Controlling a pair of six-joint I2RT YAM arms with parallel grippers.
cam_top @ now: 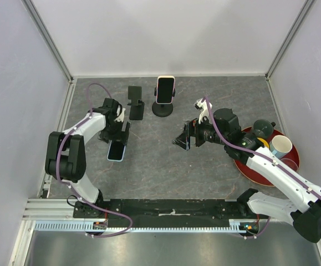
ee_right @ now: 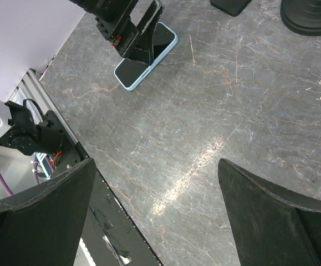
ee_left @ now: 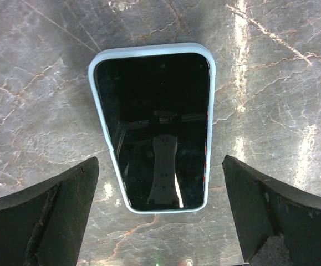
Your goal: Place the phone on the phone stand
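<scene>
A phone in a light blue case (cam_top: 116,151) lies flat, screen up, on the grey marble table at the left. It fills the middle of the left wrist view (ee_left: 154,127). My left gripper (cam_top: 118,134) hovers over its far end, open, one finger (ee_left: 44,213) on each side and not touching it. An empty black phone stand (cam_top: 136,102) stands just behind. My right gripper (cam_top: 184,138) is open and empty over the table's middle. In the right wrist view the phone (ee_right: 146,55) shows at top left under the left gripper (ee_right: 130,30).
A second black stand (cam_top: 163,109) at the back centre holds another phone in a pale case (cam_top: 165,88). A red tray (cam_top: 249,166) with cups stands at the right, under my right arm. White walls enclose the table.
</scene>
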